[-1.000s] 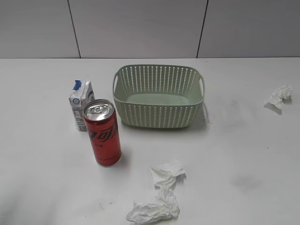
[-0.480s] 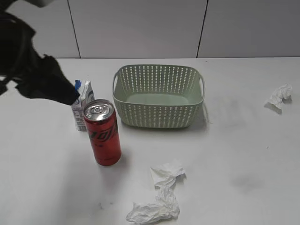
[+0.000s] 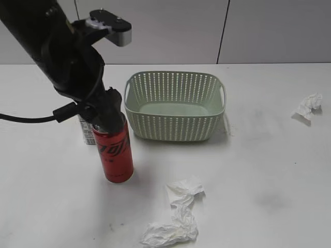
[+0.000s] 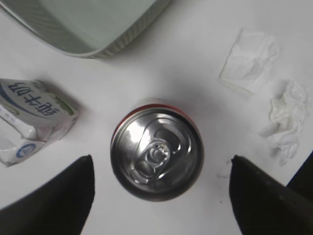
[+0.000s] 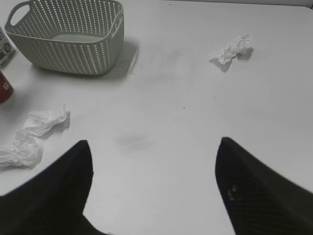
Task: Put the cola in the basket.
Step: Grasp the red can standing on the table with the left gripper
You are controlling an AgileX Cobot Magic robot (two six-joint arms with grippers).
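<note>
The cola (image 3: 116, 155) is a tall red can with a silver top, upright on the white table left of the pale green basket (image 3: 176, 126). My left gripper (image 3: 106, 116) hangs directly over the can's top. In the left wrist view the can top (image 4: 156, 154) lies between the two open fingers (image 4: 161, 169), which do not touch it. The basket's corner (image 4: 117, 46) shows at the top there. My right gripper (image 5: 154, 159) is open and empty over bare table; the basket (image 5: 68, 54) and a sliver of the can (image 5: 4, 88) show at far left.
A small white-and-blue carton (image 3: 85, 132) stands just behind-left of the can, also in the left wrist view (image 4: 34, 115). Crumpled tissues lie in front of the basket (image 3: 178, 212) and at the far right (image 3: 309, 106). A grey wall runs behind the table.
The left arm has swung in from the upper left and now sits over the can, hiding its top and most of the carton. Can, basket and tissues have not moved.
</note>
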